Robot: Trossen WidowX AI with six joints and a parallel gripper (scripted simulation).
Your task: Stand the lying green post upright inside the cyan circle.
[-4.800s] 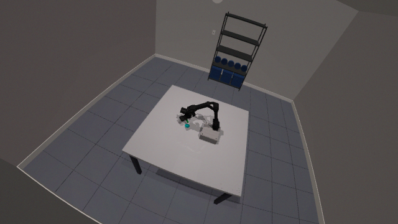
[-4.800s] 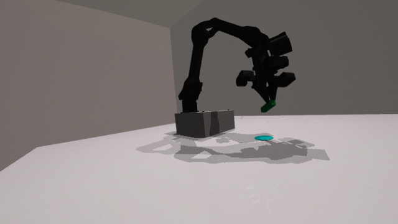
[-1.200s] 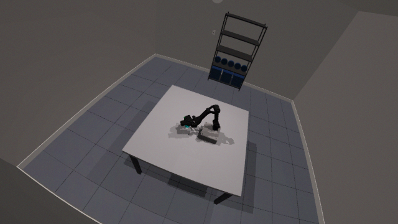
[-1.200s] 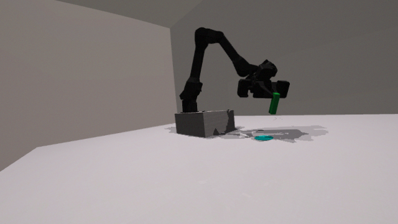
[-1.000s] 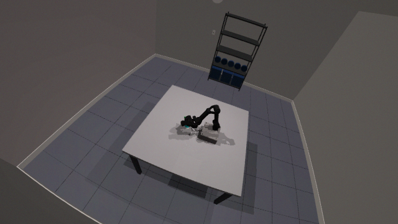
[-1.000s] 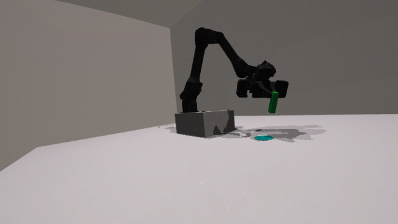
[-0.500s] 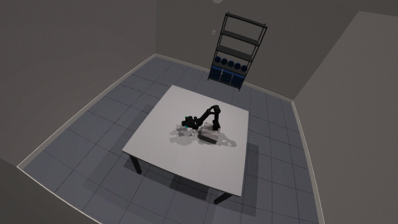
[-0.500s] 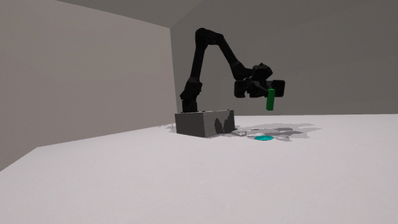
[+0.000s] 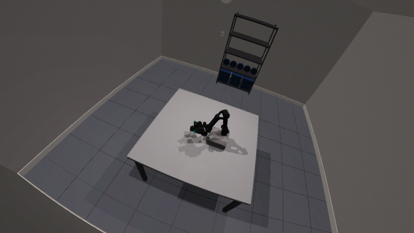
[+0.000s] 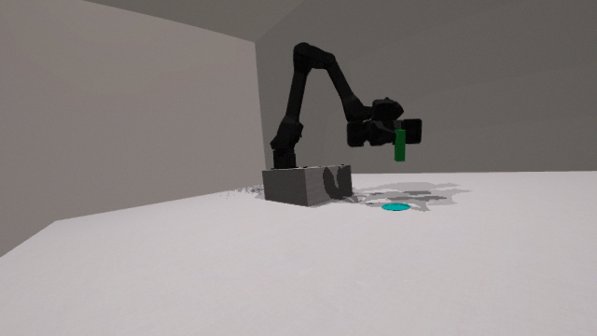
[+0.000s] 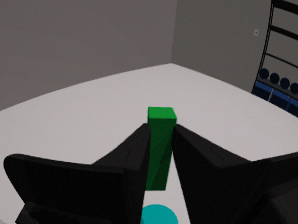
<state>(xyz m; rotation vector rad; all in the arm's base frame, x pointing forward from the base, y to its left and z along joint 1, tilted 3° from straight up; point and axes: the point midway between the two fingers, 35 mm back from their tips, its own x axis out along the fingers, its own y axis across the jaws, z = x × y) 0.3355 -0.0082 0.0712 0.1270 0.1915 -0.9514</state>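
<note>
Though mostly hidden from above, the green post upright.

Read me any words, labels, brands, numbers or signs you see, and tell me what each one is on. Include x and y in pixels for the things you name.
None can be read in any view.
The upright green post (image 10: 399, 146) (image 11: 161, 150) and the flat cyan circle (image 10: 395, 207) (image 11: 159, 215) show plain colour.
The blue bins on the black metal shelf rack (image 9: 248, 53) are too small and dark to tell.
</note>
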